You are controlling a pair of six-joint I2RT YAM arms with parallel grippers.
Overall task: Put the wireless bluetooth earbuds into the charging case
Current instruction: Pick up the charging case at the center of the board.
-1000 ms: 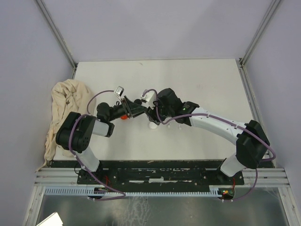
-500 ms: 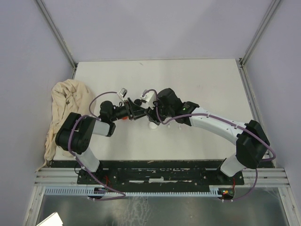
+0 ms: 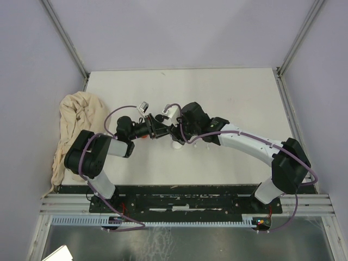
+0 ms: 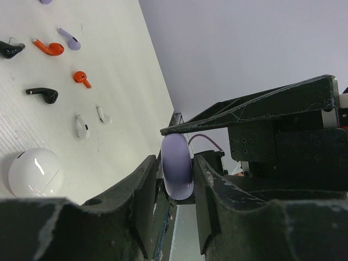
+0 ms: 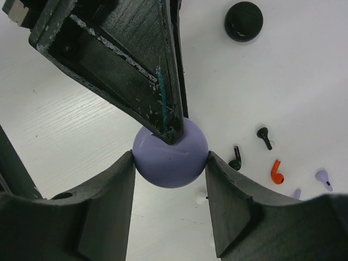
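grip on the lilac charging case [image 5: 163, 163] comes from two sides at once. the right gripper [image 5: 171, 161] holds the case by its round rim, one finger pressed to each side, jaws about half apart. the left gripper [image 4: 177, 159] reaches in from the opposite side and its jaws stand narrow, one finger close against each flat face of the case; one of those fingers [image 5: 163, 92] lies across the face turned to the right wrist camera. the case hangs above the white table [image 4: 109, 65], touching nothing but the fingers.

none of the earbuds is at the lilac case. they lie loose on the table, well apart from it: two black [image 4: 42, 95], two red [image 4: 49, 48], two lilac [image 4: 69, 38] and two white ones [image 4: 81, 126] side by side. a white round case [image 4: 33, 171] sits nearer the lilac case than the earbuds do, and a black round case [image 5: 243, 20] lies apart from it.
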